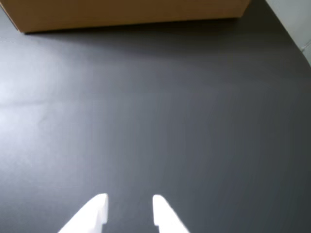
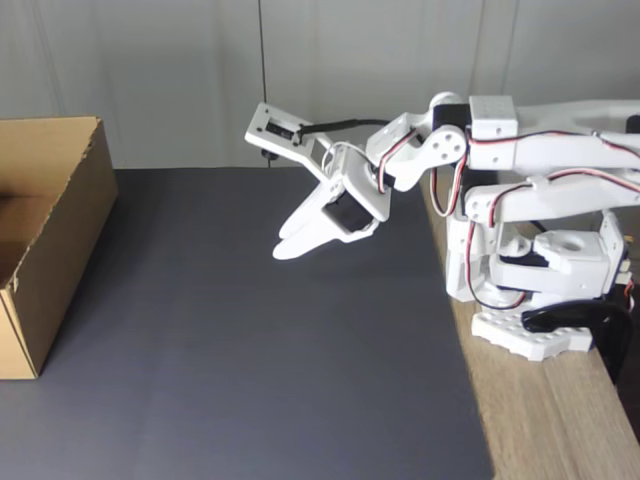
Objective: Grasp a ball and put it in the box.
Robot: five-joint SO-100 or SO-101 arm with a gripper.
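Note:
The brown cardboard box [image 2: 45,240] stands at the left edge of the fixed view with its top open, and its side wall [image 1: 126,12] runs along the top of the wrist view. The ball is out of view. My white gripper [image 2: 284,246] hangs in the air over the dark mat, well to the right of the box in the fixed view, tips pointing down and left. In the wrist view the gripper [image 1: 130,208] shows at the bottom edge, open, with bare mat and nothing else in the gap between its two white fingertips [image 1: 99,206].
A dark grey mat [image 2: 260,380] covers the work area between box and arm. The arm's white base [image 2: 535,290] sits on a wooden tabletop strip [image 2: 560,420] at the right. A pale wall stands behind.

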